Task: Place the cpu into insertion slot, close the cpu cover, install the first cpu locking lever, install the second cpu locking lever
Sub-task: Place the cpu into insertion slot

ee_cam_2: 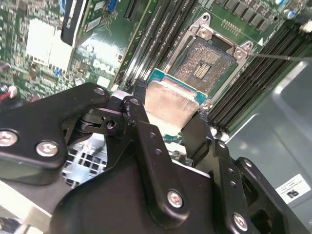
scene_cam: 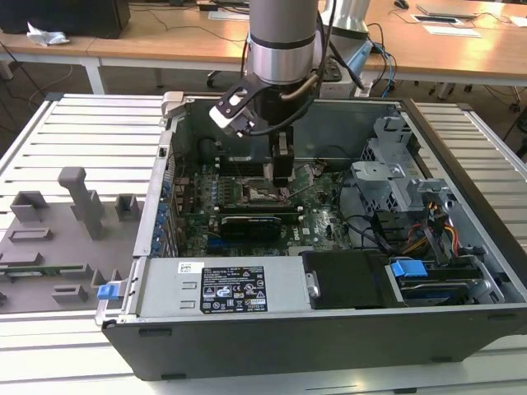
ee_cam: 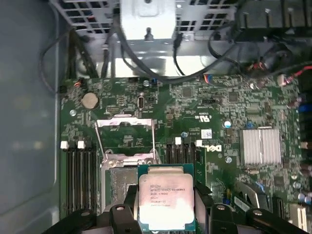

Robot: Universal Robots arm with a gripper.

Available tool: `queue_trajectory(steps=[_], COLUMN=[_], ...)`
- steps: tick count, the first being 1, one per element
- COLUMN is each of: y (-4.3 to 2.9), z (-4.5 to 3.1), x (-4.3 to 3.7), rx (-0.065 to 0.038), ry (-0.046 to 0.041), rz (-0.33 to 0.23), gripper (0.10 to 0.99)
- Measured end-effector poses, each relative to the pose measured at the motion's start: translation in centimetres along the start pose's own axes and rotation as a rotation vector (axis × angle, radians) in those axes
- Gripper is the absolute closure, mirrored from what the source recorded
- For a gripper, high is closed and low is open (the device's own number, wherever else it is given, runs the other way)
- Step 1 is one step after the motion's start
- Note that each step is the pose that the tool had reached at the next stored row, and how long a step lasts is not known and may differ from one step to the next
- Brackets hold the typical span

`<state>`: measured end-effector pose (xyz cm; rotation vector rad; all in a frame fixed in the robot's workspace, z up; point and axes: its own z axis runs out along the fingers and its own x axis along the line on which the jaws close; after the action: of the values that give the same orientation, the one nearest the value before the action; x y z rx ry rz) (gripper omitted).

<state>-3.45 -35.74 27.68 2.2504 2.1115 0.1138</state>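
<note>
Open computer case (scene_cam: 156, 214), motherboard (ee_cam: 209, 112) under jaws. Gripper (scene_cam: 282, 171) jaws pinched cpu (ee_cam: 166, 197) by 2 edges. Cpu cover (ee_cam: 126, 122) stood raised beyond jaws. Insertion slot (ee_cam_2: 204, 67) bare, just ahead of jaws. Judged: cpu unseated, 0 of 4 steps done.

Exterior view was lit evenly and fairly bright, no hard shadows, though the inside of the computer case (scene_cam: 329, 132) sat darker than the pale worktop (scene_cam: 82, 132) around it. In the second wrist view the cpu (ee_cam_2: 170, 105) clamped in my jaws glared a washed-out white, and the heatsink (ee_cam_2: 48, 44) blew out too. The first wrist view was soft overall, the case's wall (ee_cam: 24, 97) just bluish haze.
</note>
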Motion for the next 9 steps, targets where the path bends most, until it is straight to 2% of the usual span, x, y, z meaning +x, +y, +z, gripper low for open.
queue_trajectory(steps=[4, 9], y=[-0.32, -0.55], z=[0.93, 1.87], x=[0.06, 0.64], rx=[0.0, 0.001], ry=[-0.0001, 0.0042], rz=[0.002, -0.045], gripper=[0.545, 0.545])
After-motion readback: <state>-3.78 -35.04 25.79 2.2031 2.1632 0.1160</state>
